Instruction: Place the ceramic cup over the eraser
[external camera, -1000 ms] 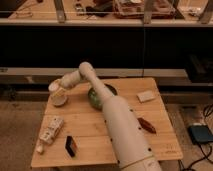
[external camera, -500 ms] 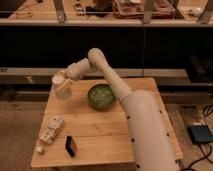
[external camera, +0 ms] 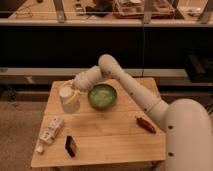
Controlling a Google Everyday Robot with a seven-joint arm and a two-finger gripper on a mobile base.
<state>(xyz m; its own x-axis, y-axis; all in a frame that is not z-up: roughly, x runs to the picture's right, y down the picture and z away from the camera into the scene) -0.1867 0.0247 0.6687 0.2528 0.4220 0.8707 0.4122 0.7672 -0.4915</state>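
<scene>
Since half a second ago the cup [external camera: 65, 99] has come higher and a little nearer the bowl, and the arm's [external camera: 131, 86] bulky base now fills the lower right corner, cut off by the edge. Whether the cup's bottom touches the wooden table [external camera: 110, 137] is hard to make out. The gripper [external camera: 75, 93] is clasped on the cup's right side, over the table's back left part. A green bowl [external camera: 102, 96] sits just beside them. A pale block [external camera: 51, 129] lies in front of the cup, and a brown bar [external camera: 145, 124] lies on the right, near the arm. The eraser [external camera: 71, 145], small and black, lies near the front edge, well apart from the cup. The cup is plain, whitish, upright, taller than wide.
</scene>
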